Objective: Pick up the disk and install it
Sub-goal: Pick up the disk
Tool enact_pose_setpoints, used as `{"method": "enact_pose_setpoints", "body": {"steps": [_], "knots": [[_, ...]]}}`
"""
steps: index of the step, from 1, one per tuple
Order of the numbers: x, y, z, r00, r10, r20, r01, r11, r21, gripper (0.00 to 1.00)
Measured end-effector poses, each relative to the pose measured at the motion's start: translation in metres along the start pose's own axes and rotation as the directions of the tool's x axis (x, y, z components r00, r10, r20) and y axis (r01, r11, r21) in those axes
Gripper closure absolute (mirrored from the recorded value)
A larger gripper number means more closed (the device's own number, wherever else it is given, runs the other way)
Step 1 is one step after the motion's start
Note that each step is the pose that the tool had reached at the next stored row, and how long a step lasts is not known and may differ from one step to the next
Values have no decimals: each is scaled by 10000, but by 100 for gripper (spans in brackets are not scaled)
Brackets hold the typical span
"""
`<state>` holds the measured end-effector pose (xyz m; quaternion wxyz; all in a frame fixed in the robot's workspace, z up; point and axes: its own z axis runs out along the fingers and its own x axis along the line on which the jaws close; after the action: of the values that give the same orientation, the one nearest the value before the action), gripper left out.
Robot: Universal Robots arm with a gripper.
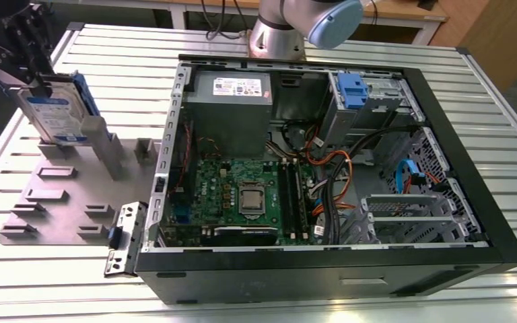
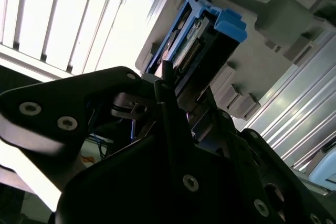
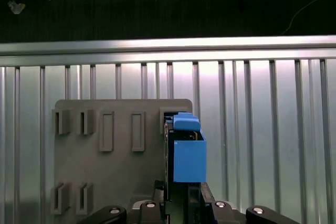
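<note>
Zero installing done so far, by the look of things: disk (image 1: 56, 111) upright in the grey fixture (image 1: 61, 202) at the upper left of the exterior view, well apart from the open computer case (image 1: 501, 222) across centre and right. Pickup itself not yet complete either. Gripper (image 1: 36, 70) directly at the disk's top edge, blue carrier frame (image 3: 188, 156) close in front in the first wrist view. Clamped on it or merely around it: cannot tell.

Count on inspection: one disk (image 1: 54, 113), one open computer case (image 1: 330, 279), one blue carrier tab (image 1: 352, 91) in its bay, one grey holder plate (image 1: 61, 208), two robot arms (image 1: 281, 33), one slatted counter (image 1: 501, 121).
</note>
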<state>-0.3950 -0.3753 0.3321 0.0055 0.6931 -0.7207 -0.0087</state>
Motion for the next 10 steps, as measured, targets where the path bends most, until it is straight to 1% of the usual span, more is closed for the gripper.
{"method": "enact_pose_setpoints", "body": {"steps": [3,7,10], "knots": [[0,1,-73,10000,0,0,0,10000,1,65],[-1,4,-203,10000,0,0,0,10000,0,65],[-1,5,-281,10000,0,0,0,10000,1,65]]}}
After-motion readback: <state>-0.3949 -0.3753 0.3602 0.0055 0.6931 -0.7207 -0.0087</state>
